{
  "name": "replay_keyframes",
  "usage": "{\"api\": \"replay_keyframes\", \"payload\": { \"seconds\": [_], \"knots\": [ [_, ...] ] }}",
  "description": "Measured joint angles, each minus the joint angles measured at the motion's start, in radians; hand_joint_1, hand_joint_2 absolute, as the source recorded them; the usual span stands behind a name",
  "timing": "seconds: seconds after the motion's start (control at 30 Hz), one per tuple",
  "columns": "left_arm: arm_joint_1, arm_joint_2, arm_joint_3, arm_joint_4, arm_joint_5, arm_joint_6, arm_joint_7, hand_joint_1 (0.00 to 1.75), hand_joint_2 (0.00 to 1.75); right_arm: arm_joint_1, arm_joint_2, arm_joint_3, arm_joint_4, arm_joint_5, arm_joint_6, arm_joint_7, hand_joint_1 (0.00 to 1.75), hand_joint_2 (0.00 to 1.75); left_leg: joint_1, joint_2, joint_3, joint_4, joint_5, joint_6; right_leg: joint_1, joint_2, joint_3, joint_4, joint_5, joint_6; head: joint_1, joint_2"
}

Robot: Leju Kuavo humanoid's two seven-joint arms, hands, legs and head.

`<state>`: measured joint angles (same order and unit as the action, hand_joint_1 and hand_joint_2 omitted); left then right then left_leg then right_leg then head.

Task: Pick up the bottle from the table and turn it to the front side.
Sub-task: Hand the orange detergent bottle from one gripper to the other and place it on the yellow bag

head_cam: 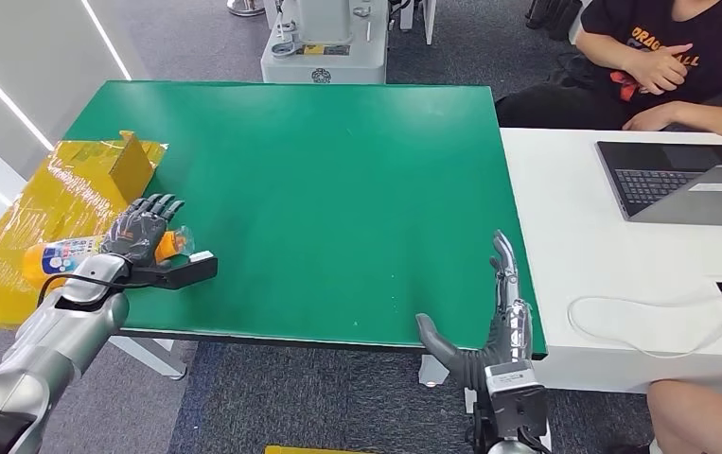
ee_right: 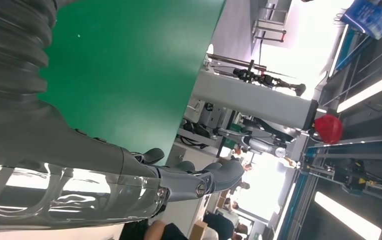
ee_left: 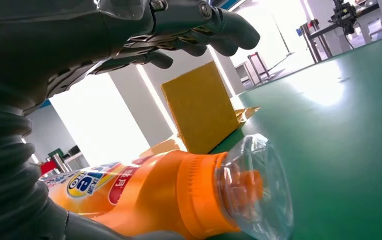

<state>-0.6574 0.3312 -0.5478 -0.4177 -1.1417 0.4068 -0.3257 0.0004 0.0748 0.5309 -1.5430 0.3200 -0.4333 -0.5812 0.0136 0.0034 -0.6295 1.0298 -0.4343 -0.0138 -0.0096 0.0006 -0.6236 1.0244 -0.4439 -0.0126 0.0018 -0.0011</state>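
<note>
My left hand (head_cam: 141, 232) lies over the orange bottle (head_cam: 59, 257) at the green counter's (head_cam: 319, 189) left edge, fingers spread above it; I cannot tell whether I grip it. The bottle lies on its side, clear cap (ee_left: 256, 187) toward the open green surface, beside yellow cardboard (head_cam: 73, 184). My right hand (head_cam: 489, 326) stands open at the near right corner, fingers straight.

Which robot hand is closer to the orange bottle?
The left hand. It hovers right over the orange bottle lying at the green table's left edge. The right hand is far across, open at the table's near right corner.
</note>
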Motion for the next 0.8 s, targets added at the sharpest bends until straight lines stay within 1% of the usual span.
{"api": "replay_keyframes", "payload": {
  "seconds": [0.13,0.23,0.3,0.37,0.5,0.57,0.67,0.73,0.8],
  "knots": [
    [0.006,-0.011,0.001,0.0,-0.007,0.002,-0.006,0.0,1.75,-0.009,0.0,0.002,0.011,-0.007,0.001,-0.006,0.0,1.75,0.0,0.0,0.0,0.0,0.0,0.0,0.0,0.0,0.0,0.0,0.0,0.0,0.0,0.0],
    [0.011,-0.018,0.008,0.0,0.0,0.016,-0.029,0.0,1.75,-0.016,0.0,0.005,0.02,-0.018,0.002,-0.013,0.0,1.75,0.0,0.0,0.0,0.0,0.0,0.0,0.0,0.0,0.0,0.0,0.0,0.0,0.0,0.0],
    [0.02,-0.021,0.018,-0.006,0.024,0.043,-0.064,0.0,1.75,-0.021,0.0,0.006,0.026,-0.032,0.002,-0.022,0.0,1.75,0.0,0.0,0.0,0.0,0.0,0.0,0.0,0.0,0.0,0.0,0.0,0.0,0.0,0.0],
    [0.034,-0.025,0.034,-0.027,0.064,0.079,-0.116,0.0,1.75,-0.028,0.0,0.01,0.032,-0.051,-0.002,-0.034,0.0,1.75,0.0,0.0,0.0,0.0,0.0,0.0,0.0,0.0,0.0,0.0,0.0,0.0,0.0,0.0],
    [0.062,-0.039,0.077,-0.136,0.187,0.116,-0.21,0.0,1.75,-0.037,0.008,0.022,0.044,-0.083,-0.029,-0.05,0.0,1.75,0.0,0.0,0.0,0.0,0.0,0.0,0.0,-0.001,0.0,0.0,0.0,0.0,0.0,0.0],
    [0.066,-0.046,0.103,-0.21,0.248,0.113,-0.229,0.0,1.75,-0.039,0.015,0.024,0.047,-0.088,-0.035,-0.052,0.0,1.75,0.0,0.0,0.0,0.0,0.0,0.0,0.0,-0.001,0.0,0.0,0.0,0.0,0.0,0.0],
    [0.067,-0.054,0.132,-0.297,0.297,0.105,-0.239,0.0,1.75,-0.042,0.022,0.025,0.051,-0.089,-0.039,-0.052,0.0,1.75,0.0,0.0,0.0,0.0,0.0,0.0,0.0,-0.001,0.0,0.0,0.0,0.0,0.0,0.0],
    [0.069,-0.063,0.15,-0.342,0.356,0.107,-0.271,0.0,1.75,-0.044,0.025,0.025,0.054,-0.093,-0.039,-0.053,0.0,1.75,0.0,-0.001,0.0,0.0,0.0,0.0,0.0,-0.001,0.0,0.0,0.0,0.0,0.0,0.0],
    [0.068,-0.08,0.172,-0.394,0.457,0.09,-0.309,0.0,1.75,-0.048,0.026,0.025,0.058,-0.102,-0.04,-0.056,0.0,1.75,0.0,-0.001,0.001,0.0,0.0,0.0,0.0,-0.001,0.0,0.0,0.0,0.0,0.0,0.0]
  ]
}}
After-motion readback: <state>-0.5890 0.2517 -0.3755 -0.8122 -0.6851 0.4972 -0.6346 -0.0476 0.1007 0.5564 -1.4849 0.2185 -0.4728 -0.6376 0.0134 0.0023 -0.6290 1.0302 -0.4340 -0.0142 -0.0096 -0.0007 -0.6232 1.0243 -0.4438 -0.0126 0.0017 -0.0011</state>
